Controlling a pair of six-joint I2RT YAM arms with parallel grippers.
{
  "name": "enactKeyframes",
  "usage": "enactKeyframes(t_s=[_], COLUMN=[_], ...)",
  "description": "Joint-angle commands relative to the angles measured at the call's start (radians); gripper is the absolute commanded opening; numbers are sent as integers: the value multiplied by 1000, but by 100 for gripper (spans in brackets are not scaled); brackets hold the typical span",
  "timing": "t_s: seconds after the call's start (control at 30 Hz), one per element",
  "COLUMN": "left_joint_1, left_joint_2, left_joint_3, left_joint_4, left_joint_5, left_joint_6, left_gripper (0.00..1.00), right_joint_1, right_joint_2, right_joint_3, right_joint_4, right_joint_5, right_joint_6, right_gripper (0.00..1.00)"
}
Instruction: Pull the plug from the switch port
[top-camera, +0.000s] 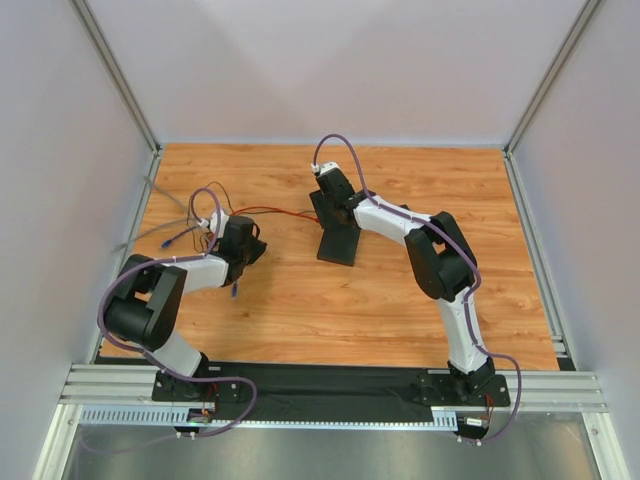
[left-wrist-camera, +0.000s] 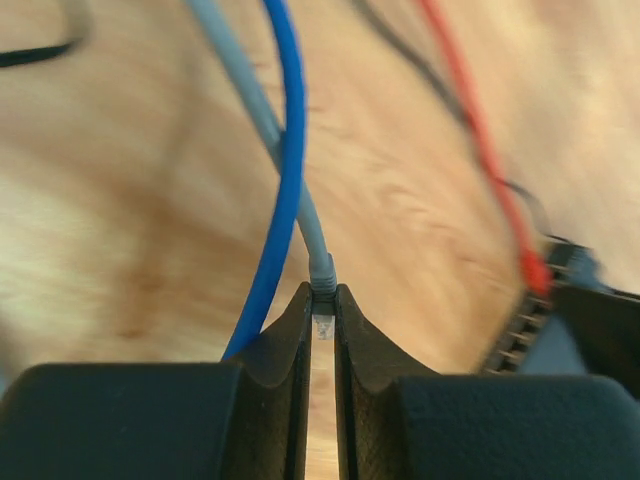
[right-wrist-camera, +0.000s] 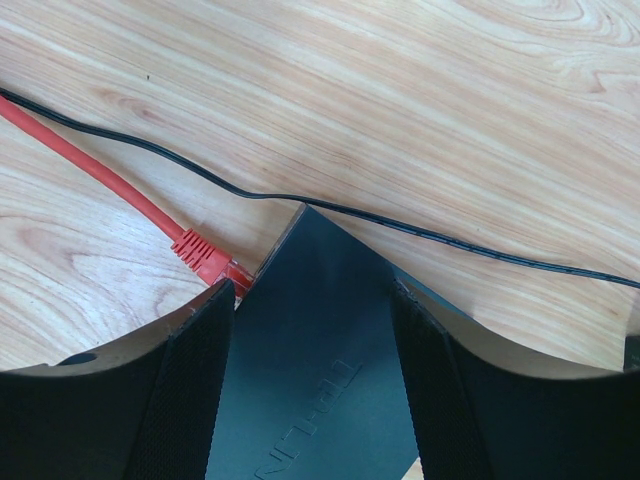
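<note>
1. Two robot arms work over a wooden tabletop (top-camera: 300, 310), each ending in one two-finger gripper. One black switch (right-wrist-camera: 320, 360) lies between them, toward the far middle of the tabletop.
2. Four cables can be counted: one red cable (right-wrist-camera: 100, 172), one grey cable (left-wrist-camera: 311, 222), one blue cable (left-wrist-camera: 290, 100) and one thin black cable (right-wrist-camera: 450, 243).
3. Raised lettering on the switch's top face, seen upside down from the right wrist, appears to read "TP-LIN" before the frame cuts it off.
4. The right gripper (right-wrist-camera: 312, 287) straddles the switch with its jaws partway apart, one pad to each long side, not yet gripping the box.
5. The red plug (right-wrist-camera: 205, 255) sits in the switch's edge, just beside the right gripper's left-hand pad.
6. The left gripper (left-wrist-camera: 322, 300), well to the left of the switch, is all but closed, pinching the grey cable's clear plug (left-wrist-camera: 322, 322) at its fingertips. That plug is free of the switch, and the blue cable runs just beside it.
</note>
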Motion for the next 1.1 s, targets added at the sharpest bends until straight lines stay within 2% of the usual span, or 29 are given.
enactKeyframes(t_s=[0.0,0.13,0.33,0.43,0.47,0.53,0.6,0.8,0.93,1.07], left_joint_1=[40,45,44,45,44,39,34,17,-35,-61], left_joint_2=[7,-35,-76,-84,-93,-114,-131,-211,-263,-216], left_joint_3=[21,18,-19,-27,-34,-83,-111,-122,-126,-104], left_joint_4=[-130,-180,-153,-84,-52,71,122,141,198,255], left_joint_5=[0,-57,-65,-11,12,47,49,41,24,85], left_joint_6=[-6,3,-29,0,32,46,50,109,159,158], left_gripper=[0,0,2,20,35,50,52,53,52,52], right_joint_1=[-24,-24,-24,-25,-25,-24,-25,-24,-22,-24], right_joint_2=[54,56,57,54,52,43,30,-30,-136,-242], right_joint_3=[-52,-47,-47,-49,-49,-55,-62,-108,-222,-326], right_joint_4=[-144,-147,-144,-142,-141,-129,-115,-52,110,230], right_joint_5=[-36,-36,-50,-54,-57,-76,-99,-102,-97,-93], right_joint_6=[33,33,39,41,47,53,64,80,100,129], right_gripper=[65,65,65,65,65,65,65,66,69,71])
